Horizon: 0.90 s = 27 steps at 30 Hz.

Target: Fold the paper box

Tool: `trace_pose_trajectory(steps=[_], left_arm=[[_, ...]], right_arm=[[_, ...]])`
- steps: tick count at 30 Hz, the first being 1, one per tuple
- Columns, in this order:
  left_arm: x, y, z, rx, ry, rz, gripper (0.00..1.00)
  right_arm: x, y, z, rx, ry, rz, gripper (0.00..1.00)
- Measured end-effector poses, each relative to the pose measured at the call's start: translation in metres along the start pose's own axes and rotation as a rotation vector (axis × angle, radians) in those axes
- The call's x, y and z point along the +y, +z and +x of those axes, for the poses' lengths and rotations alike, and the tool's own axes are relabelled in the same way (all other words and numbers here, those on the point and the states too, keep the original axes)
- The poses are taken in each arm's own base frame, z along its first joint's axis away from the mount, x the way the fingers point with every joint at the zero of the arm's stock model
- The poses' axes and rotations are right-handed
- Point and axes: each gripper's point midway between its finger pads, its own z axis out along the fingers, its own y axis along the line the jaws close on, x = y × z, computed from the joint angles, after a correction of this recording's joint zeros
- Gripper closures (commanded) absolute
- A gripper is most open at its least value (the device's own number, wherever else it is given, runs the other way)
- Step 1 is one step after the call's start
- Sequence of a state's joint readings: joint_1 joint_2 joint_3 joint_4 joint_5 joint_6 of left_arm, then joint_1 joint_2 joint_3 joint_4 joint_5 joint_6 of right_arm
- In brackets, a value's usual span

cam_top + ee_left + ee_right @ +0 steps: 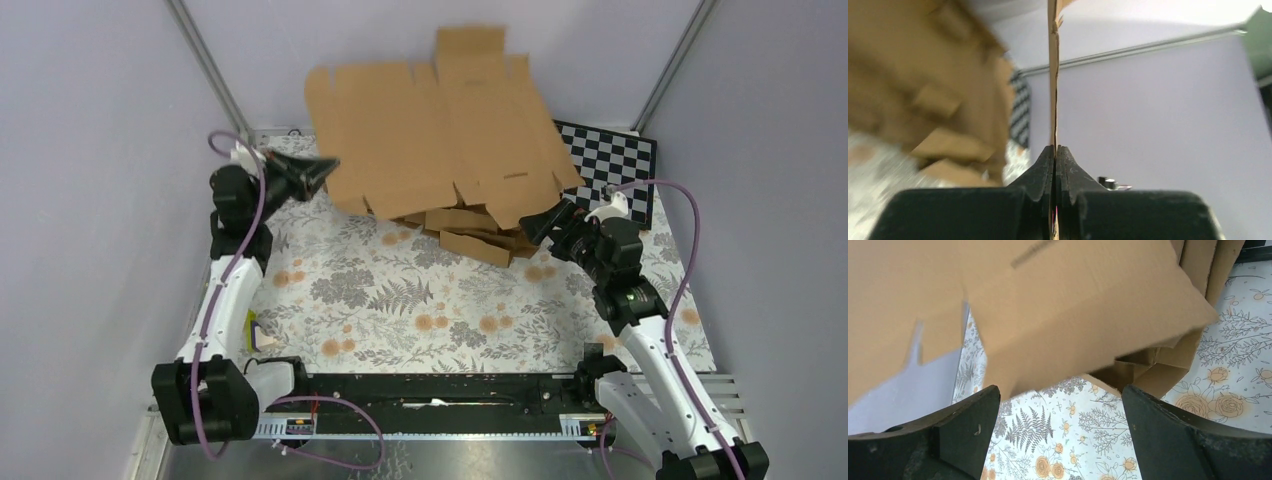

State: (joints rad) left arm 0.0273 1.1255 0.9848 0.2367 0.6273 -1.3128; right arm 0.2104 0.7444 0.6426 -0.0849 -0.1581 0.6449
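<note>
The paper box (440, 130) is a flat brown die-cut sheet with flaps, lifted off the table and tilted up toward the back wall. My left gripper (325, 170) is shut on its left edge; in the left wrist view the sheet (1053, 75) runs edge-on out of the closed jaws (1056, 147). My right gripper (545, 222) stands open just below the sheet's lower right corner, touching nothing. In the right wrist view the sheet (1048, 305) hangs above and ahead of the wide-apart fingers (1060, 392), with floral cloth between them.
A pile of flat brown cardboard blanks (470, 232) lies under the lifted sheet at the back middle. A black-and-white checkerboard (612, 165) lies at the back right. The floral tablecloth (400, 300) covers the table; grey walls close in on three sides.
</note>
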Motion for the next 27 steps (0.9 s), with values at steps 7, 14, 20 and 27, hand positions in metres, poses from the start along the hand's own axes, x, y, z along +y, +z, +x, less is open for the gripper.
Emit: trace_pose_trajectory(steps=[7, 14, 20, 27], left_arm=[[0.149, -0.052, 0.061, 0.171, -0.149, -0.367, 0.98], [0.135, -0.075, 0.064, 0.262, 0.136, -0.434, 0.98], [0.116, -0.087, 0.048, 0.230, 0.362, -0.455, 0.98], [0.127, -0.102, 0.048, 0.230, 0.467, -0.527, 0.98]], right_arm=[[-0.010, 0.011, 0.012, 0.054, -0.003, 0.032, 0.00], [-0.024, 0.029, 0.023, 0.124, -0.001, 0.090, 0.00], [-0.025, 0.043, -0.002, 0.088, -0.063, 0.152, 0.00], [-0.049, 0.070, 0.001, 0.140, -0.134, 0.239, 0.00]])
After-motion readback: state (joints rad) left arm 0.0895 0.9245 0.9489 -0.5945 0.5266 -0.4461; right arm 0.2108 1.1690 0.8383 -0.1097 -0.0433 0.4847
